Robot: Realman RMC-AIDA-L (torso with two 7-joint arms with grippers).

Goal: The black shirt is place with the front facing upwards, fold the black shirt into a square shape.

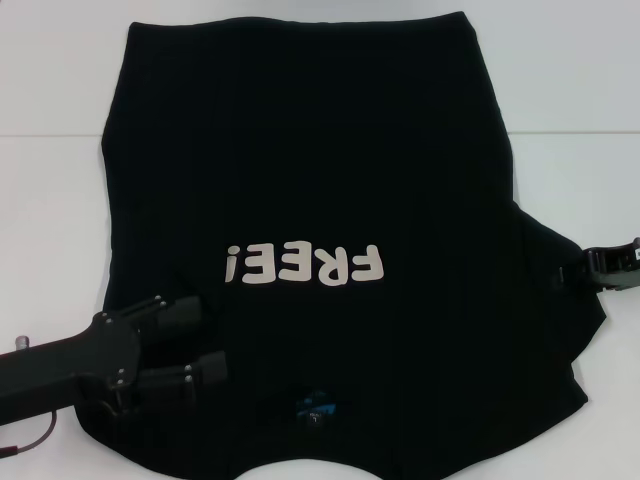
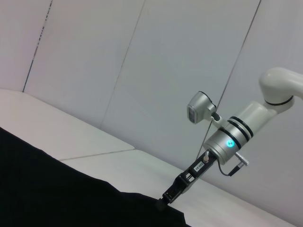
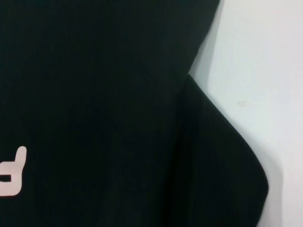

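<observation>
Head view: black shirt point(image 1: 330, 180) flat on white table point(image 1: 50, 200), front up, "FREE!" lettering point(image 1: 305, 265) reads inverted, collar with blue neck label point(image 1: 315, 408) nearest robot, hem far. Left gripper point(image 1: 215, 340) over near left shoulder area, fingers spread, nothing pinched. Right gripper point(image 1: 578, 272) at right sleeve edge; spread or pressed, cannot tell.

Left wrist view: right gripper point(image 2: 163, 202) tip meets cloth edge across table.

Right wrist view: sleeve fold point(image 3: 218, 161) overlapping body. Shirt's long axis runs away from robot; both arms flank it, so sideways fold inward looks likely.
</observation>
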